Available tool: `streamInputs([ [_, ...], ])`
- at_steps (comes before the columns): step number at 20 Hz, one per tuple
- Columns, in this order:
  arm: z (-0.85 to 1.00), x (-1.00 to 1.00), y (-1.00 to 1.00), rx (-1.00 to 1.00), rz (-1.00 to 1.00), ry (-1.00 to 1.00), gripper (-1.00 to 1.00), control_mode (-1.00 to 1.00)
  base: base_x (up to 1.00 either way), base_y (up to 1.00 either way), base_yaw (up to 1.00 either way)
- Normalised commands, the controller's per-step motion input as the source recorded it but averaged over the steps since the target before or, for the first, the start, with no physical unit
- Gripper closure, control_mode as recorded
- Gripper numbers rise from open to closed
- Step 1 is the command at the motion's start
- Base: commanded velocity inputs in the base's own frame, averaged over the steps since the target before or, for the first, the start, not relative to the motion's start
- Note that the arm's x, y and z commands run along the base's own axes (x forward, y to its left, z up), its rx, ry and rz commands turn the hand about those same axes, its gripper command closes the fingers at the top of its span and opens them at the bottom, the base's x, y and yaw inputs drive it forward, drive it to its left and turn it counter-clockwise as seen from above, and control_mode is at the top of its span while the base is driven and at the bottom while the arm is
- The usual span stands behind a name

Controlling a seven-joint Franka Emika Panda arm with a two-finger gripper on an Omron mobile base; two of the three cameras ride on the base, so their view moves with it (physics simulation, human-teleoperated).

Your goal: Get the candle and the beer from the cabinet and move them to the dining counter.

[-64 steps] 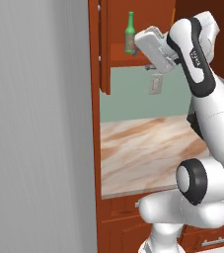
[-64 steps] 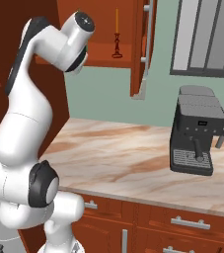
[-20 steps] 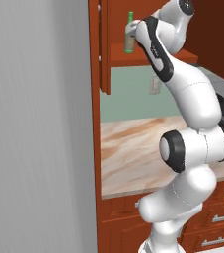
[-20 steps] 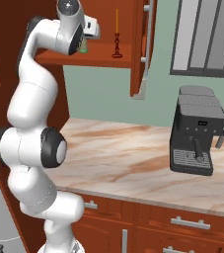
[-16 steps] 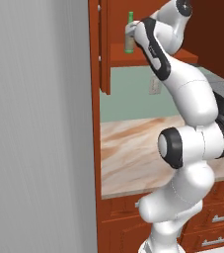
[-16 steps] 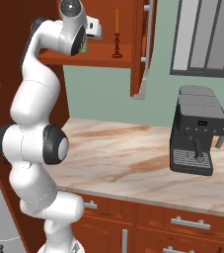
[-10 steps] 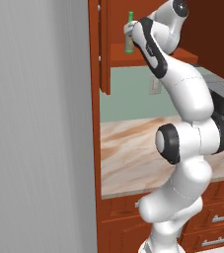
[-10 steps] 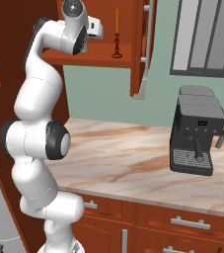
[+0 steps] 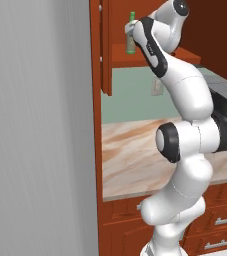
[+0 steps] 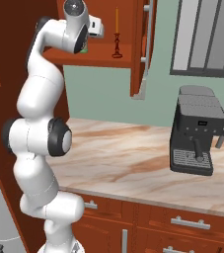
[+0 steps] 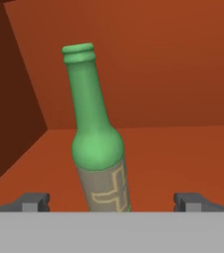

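gripper is spread wide open, nothing grabbed, the beer standing between its tips on the cabinet shelf near the left wall; candle further right, well apart; door hanging open beside it

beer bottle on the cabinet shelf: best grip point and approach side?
Grip the beer at its labelled lower body, the widest straight part; the long neck is narrow. Come in level from the cabinet's open front, as the end effector is lined up now, open with one fingertip on each side. It stands nearly upright, leaning slightly.
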Motion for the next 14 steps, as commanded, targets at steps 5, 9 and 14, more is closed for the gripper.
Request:
streamInputs([
  [5, 0.0, 0.1, 0.0, 0.0, 0.0, 0.0, -1.0, -1.0, 0.0, 0.0, 0.0],
  [9, 0.0, 0.06, 0.0, 0.0, 0.0, 0.0, -1.0, -1.0, 0.0, 0.0, 0.0],
  [14, -0.01, 0.07, 0.0, 0.0, 0.0, 0.0, -1.0, -1.0, 0.0, 0.0, 0.0],
])
